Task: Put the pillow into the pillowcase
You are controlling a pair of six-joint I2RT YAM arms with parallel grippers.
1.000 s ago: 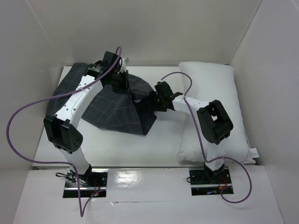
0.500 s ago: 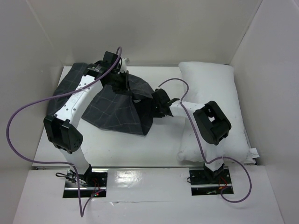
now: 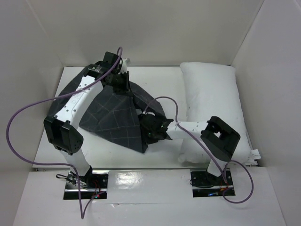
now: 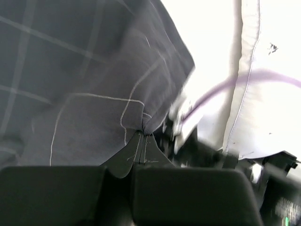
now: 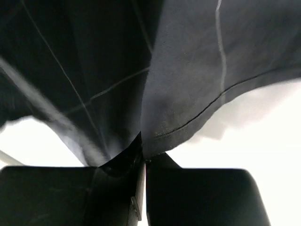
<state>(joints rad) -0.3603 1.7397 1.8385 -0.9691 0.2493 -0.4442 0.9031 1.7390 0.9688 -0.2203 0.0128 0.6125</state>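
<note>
**Both grippers clamped on pillowcase (image 3: pixel 110 115); pillow (image 3: pixel 211 96) outside it, at right of table (image 3: pixel 113 153)**

1. Left gripper (image 3: pixel 121 85): the jaws are closed on a fold of the pillowcase at its far edge. In the left wrist view the dark cloth gathers into a pinch at the tips of the two fingers, with no gap between them.

2. Right gripper (image 3: pixel 150 133): the jaws are closed on the near right corner of the pillowcase. In the right wrist view the stitched hem runs straight into the meeting line of the fingers.

3. Pillowcase: it lies left of centre on the table, partly under the left arm. The cloth stands pulled into a rough triangle between the two grip points, its grid lines running slantwise.

4. Pillow: it lies flat along the right side of the table, long axis from near edge to far edge, wholly outside the pillowcase. The right forearm crosses above its near end. A small tag (image 3: pixel 256 154) shows at its near right corner.

5. Pillowcase and pillow do not touch.
</note>
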